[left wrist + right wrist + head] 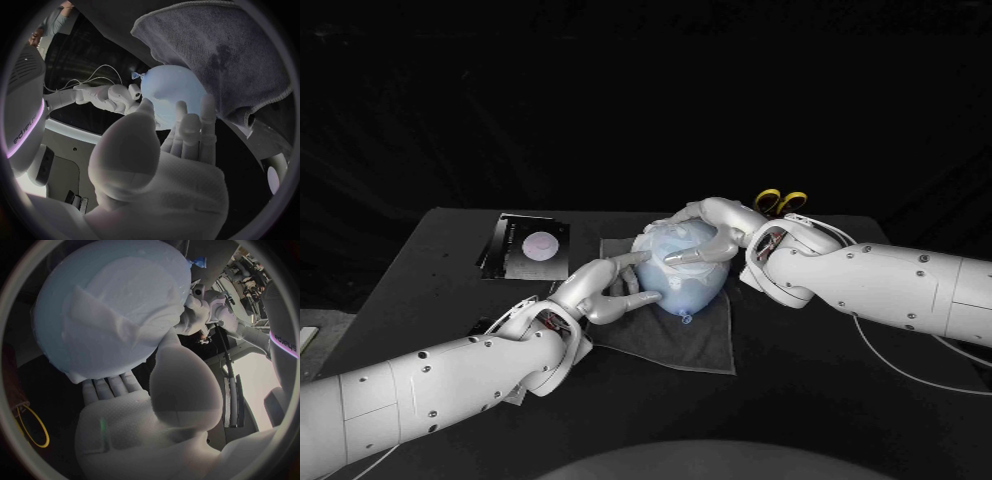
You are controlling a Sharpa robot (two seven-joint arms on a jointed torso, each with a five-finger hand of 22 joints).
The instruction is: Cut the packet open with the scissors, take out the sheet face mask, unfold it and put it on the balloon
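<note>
A pale blue balloon [684,268] lies on a grey cloth [678,340] at the table's middle, its knot [687,318] toward me. A thin white sheet mask [122,322] clings over the balloon [94,285], with folds and flaps showing. My right hand [714,236] cups the balloon from the far side, fingers behind it and thumb [165,360] laid across the mask. My left hand [607,291] reaches in from the near left, its spread fingertips [189,121] touching the balloon [172,90] without grasping it. The scissors' yellow handles [780,199] lie behind the right wrist.
The black packet [527,245] with a pale round print lies on the table left of the cloth. The cloth [237,55] spreads out under and beyond the balloon. A white cable [906,365] trails on the table under the right arm.
</note>
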